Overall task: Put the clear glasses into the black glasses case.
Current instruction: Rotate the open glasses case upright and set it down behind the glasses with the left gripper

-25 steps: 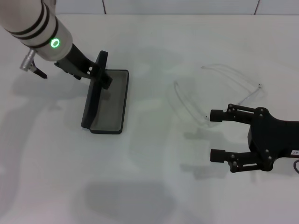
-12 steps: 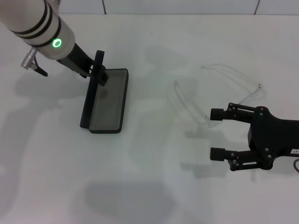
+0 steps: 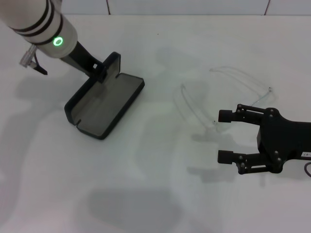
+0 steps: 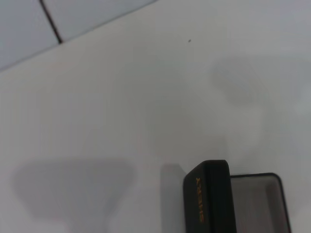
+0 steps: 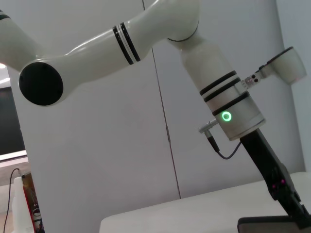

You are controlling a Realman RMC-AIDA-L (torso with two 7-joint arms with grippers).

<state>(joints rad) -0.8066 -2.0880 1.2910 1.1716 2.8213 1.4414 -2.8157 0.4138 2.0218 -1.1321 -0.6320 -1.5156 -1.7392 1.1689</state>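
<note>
Black and matte, the glasses case [image 3: 104, 104] lies open on the white table [image 3: 146, 184], over on the robot's left, its grey-lined tray turned at a slant and the lid [image 3: 111, 65] standing up along the far edge. At that raised lid edge sits the left gripper [image 3: 99, 71], its fingers right against the rim; whether they are pinching the lid or only pressing on it cannot be told from the head view. The left wrist view shows the lid's rounded corner with orange lettering [image 4: 200, 199] and a strip of the tray's rim beside it. The clear glasses [image 3: 218, 97] lie flat on the robot's right, well apart from the case, with a broad stretch of bare tabletop between them. Their lens edge faces away from the case and the two thin arms trail toward its side. The right gripper [image 3: 224, 136] hovers just nearside of the glasses with its two fingers spread wide and nothing between them, one fingertip [image 3: 224, 116] close beside the nearer end of the frame. Bare table lies in front of the case and the gripper
</note>
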